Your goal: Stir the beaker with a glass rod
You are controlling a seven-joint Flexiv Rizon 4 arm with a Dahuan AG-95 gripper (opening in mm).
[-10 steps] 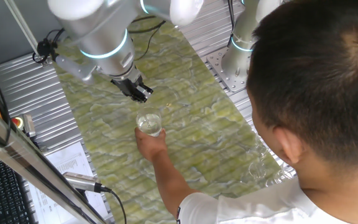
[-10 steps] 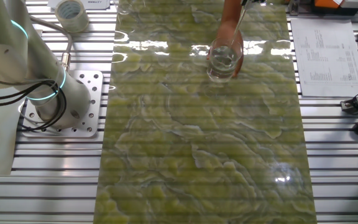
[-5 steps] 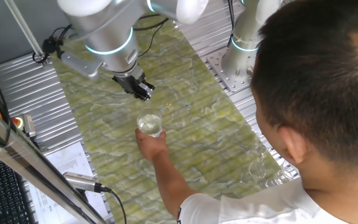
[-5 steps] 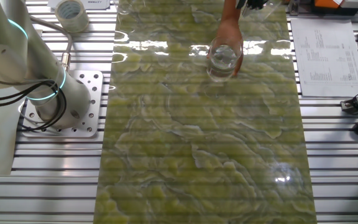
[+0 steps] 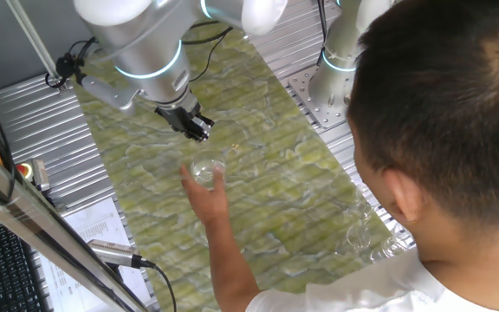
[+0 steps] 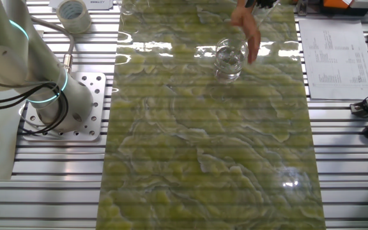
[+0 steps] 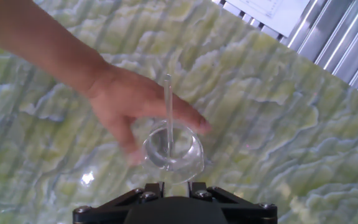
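1. The beaker (image 5: 207,172) stands on the green marbled mat (image 6: 203,160) of the table (image 6: 56,172), well in from the short edges; broad bare mat lies on its far side in the other fixed view.
2. A person's hand (image 7: 135,106) is just beside the beaker, fingers spread and blurred; contact is unclear.
3. The glass rod (image 7: 168,115) leans in the beaker, free of the claw (image 7: 169,186); it is barely traceable in both fixed views.
4. The claw is clear of the rod and hangs tilted above the beaker, with the fingertips cut off in the hand view.
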